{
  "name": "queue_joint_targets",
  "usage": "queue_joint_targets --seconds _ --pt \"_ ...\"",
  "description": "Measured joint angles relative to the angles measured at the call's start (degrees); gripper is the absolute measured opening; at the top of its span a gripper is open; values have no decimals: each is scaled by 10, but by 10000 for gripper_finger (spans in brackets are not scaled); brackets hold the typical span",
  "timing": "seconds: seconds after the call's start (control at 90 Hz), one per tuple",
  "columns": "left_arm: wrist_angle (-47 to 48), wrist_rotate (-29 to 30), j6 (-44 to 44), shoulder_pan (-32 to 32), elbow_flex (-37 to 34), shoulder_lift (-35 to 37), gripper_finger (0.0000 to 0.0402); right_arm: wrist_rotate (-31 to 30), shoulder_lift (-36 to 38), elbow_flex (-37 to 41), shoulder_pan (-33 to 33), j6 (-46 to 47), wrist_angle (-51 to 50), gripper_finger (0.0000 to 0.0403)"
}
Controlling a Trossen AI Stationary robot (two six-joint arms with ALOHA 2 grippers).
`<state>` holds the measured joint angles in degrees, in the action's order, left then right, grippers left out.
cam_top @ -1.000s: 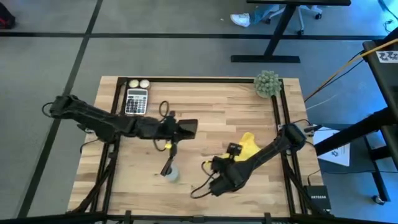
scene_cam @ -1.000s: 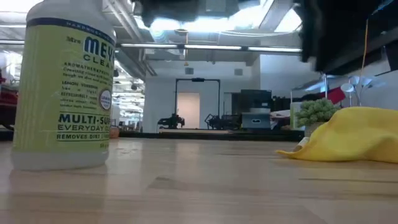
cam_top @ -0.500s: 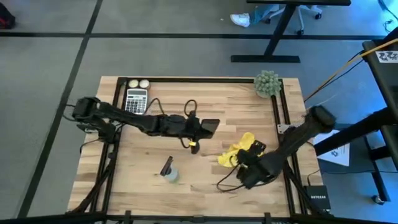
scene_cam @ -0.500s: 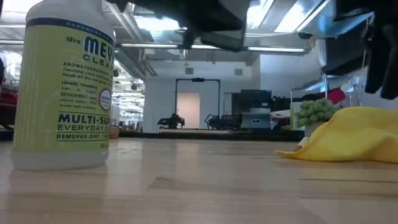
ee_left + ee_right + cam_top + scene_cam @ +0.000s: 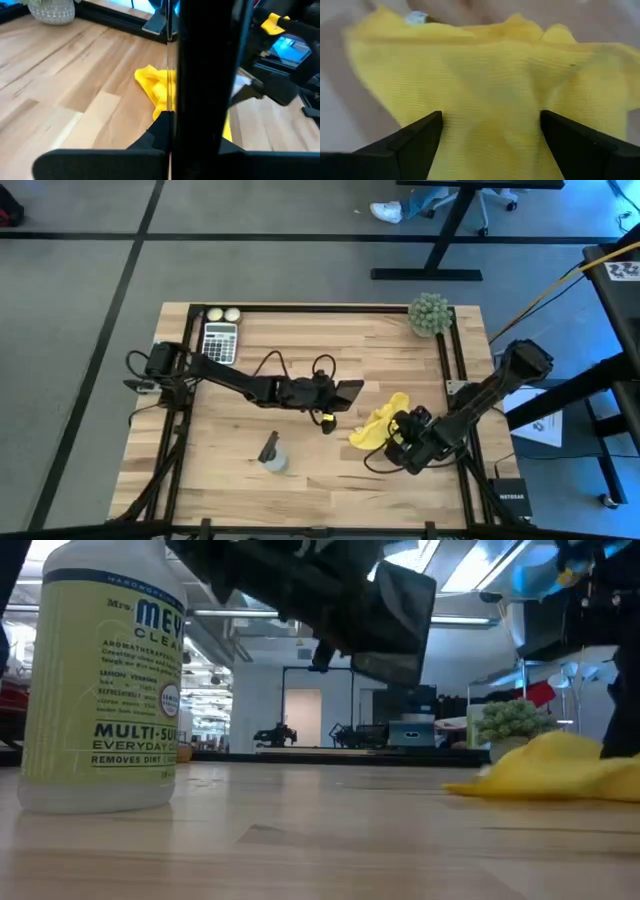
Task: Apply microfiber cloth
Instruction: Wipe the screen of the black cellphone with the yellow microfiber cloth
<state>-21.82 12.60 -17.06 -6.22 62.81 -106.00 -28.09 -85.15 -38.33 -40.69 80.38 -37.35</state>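
Note:
The yellow microfiber cloth [image 5: 378,425] lies crumpled on the wooden table, right of centre; it is also in the low view [image 5: 560,768]. My right gripper [image 5: 400,435] is open at the cloth's near right side. In the right wrist view its two fingers stand apart over the cloth [image 5: 490,80]. My left gripper [image 5: 327,392] is shut on a black smartphone [image 5: 348,391], held above the table just left of the cloth. In the low view the smartphone [image 5: 395,625] hangs well above the tabletop. My left gripper pinches the smartphone by its left end [image 5: 337,392] between its two fingers, coming level from the table's left. The smartphone [image 5: 210,75] is lifted clear of the table and stands on edge, tilted. My right gripper: its open fingers [image 5: 415,142] straddle the cloth; whether they touch it I cannot tell.
A spray bottle [image 5: 272,455] stands near the front centre and looms large in the low view [image 5: 100,680]. A calculator [image 5: 220,340] and two small balls [image 5: 223,314] sit at the far left, a green plant [image 5: 430,313] at the far right corner.
My left gripper has carried the smartphone toward the table's right, up to the cloth. My right gripper has moved from the near edge toward the right and far side, onto the cloth. The cloth's heap now stands lower in the low view.

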Motion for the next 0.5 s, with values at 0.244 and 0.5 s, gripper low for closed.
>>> queue_joint_targets --seconds 0.244,0.5 --pt "-16 0 29 13 0 -4 8 36 -37 1 21 17 11 209" --pt "-53 -17 59 34 0 -4 8 40 -48 -31 22 0 -8 22"
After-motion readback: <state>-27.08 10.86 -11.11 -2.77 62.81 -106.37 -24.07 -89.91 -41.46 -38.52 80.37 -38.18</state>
